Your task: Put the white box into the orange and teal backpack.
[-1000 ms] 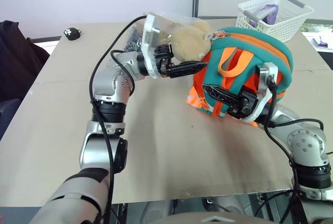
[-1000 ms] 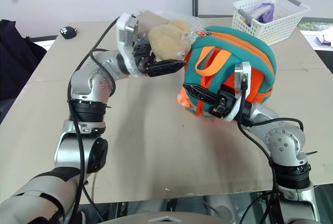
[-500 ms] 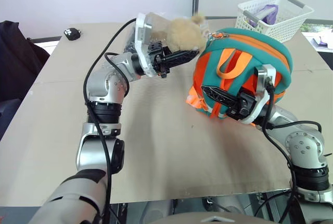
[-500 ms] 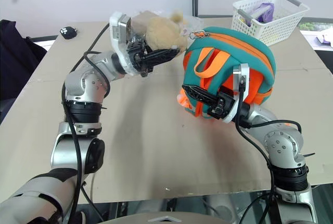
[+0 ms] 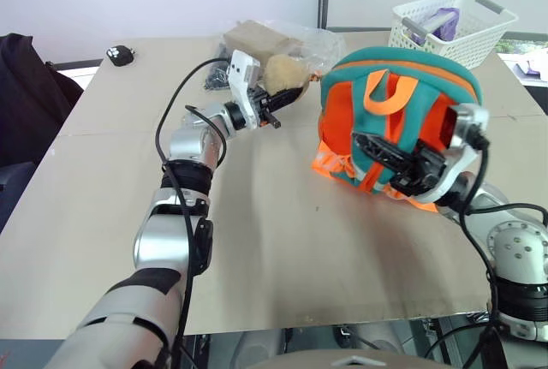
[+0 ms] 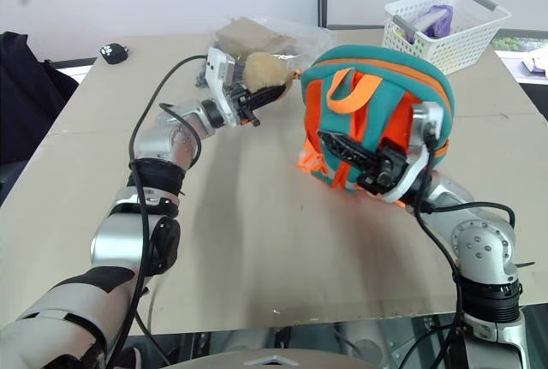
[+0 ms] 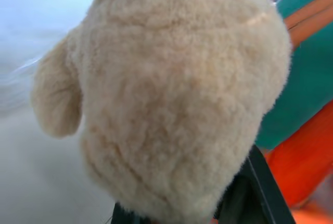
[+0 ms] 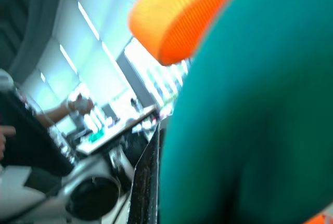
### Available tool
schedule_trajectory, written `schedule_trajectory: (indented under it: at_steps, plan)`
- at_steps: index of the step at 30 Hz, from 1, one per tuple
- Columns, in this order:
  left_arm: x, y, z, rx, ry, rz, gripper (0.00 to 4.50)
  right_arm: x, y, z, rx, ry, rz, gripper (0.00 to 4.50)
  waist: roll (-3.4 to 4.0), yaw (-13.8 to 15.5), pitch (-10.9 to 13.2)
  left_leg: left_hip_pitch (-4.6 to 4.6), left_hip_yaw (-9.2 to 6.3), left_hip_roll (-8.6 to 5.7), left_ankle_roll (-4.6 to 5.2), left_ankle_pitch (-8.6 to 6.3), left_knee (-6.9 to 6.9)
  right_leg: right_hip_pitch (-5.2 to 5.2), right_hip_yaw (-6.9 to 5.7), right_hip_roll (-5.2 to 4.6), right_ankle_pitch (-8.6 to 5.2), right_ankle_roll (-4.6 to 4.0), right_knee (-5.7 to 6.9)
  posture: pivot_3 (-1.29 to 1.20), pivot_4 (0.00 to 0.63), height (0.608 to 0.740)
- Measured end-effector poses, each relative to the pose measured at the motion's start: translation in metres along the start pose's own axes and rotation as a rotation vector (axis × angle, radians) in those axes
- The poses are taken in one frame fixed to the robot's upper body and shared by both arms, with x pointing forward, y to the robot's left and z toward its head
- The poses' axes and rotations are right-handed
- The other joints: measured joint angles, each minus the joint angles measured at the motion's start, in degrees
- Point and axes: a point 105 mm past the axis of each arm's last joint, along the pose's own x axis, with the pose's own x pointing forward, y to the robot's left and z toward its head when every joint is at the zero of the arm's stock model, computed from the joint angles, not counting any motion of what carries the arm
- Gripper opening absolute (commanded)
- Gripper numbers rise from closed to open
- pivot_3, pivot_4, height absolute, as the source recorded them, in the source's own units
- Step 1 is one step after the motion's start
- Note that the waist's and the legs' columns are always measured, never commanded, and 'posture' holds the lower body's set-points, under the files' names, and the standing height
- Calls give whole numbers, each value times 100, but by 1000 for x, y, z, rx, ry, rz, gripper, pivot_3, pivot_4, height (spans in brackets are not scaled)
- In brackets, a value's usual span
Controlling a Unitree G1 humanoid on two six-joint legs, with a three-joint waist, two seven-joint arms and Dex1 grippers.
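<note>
The orange and teal backpack [image 5: 402, 86] stands upright on the table at the right, straps facing me. My right gripper [image 5: 381, 153] is shut on its front, low down by the straps. My left gripper [image 5: 276, 105] is shut on a beige plush toy [image 5: 282, 71] just left of the backpack, well above the tabletop. The left wrist view shows the plush toy [image 7: 171, 94] up close, with the backpack [image 7: 307, 104] behind it. In the right wrist view the backpack's teal fabric [image 8: 250, 130] lies against the camera. The white box is out of view.
A clear plastic bag with a brown block [image 5: 257, 37] lies just behind the plush toy. A white lattice basket [image 5: 449, 18] stands at the back right. A small black object [image 5: 119, 55] sits at the back left, and a dark bag [image 5: 26, 95] lies off the table's left edge.
My left arm has stretched out and sunk toward the table with the plush toy, its fingers closing on it. The right gripper has barely moved, but the backpack now stands more upright.
</note>
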Motion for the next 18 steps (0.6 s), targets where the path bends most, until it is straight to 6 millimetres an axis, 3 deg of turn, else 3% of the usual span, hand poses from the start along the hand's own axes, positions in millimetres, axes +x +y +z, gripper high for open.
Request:
schedule_trajectory:
  at_steps: [6,9,14,16,17,18]
  plan:
    - [-4,-12,-47,86,211,-79,241,2,0,14,-5,-105,-9,0,-1,-8,-2,0,-1,1,0,0,0,1,5,-1,0,0,1,0,150,740]
    - [-2,-15,-57,180,280,-93,241,2,-1,19,-11,-134,-17,0,-12,17,-13,1,-1,0,0,0,0,2,7,-2,0,0,1,0,150,740]
    - [2,-27,-68,181,297,-146,241,1,-2,18,-19,-119,-26,0,-14,64,-25,2,0,0,2,-1,0,3,8,-1,0,0,1,0,150,740]
    - [2,-33,-67,183,278,-169,1252,0,-4,12,-32,-82,-46,0,-13,87,-26,1,-1,1,2,-1,0,3,8,-1,0,0,1,0,150,740]
    - [-2,-35,-67,179,264,-178,1536,-2,-5,6,-52,-33,-62,679,-12,89,-26,1,2,1,2,-1,0,2,9,-1,0,0,2,0,150,740]
    - [-6,-37,-70,173,266,-190,2123,-4,-7,1,-73,13,-79,1055,-12,89,-26,0,1,1,2,-1,0,2,9,-1,0,0,0,0,150,740]
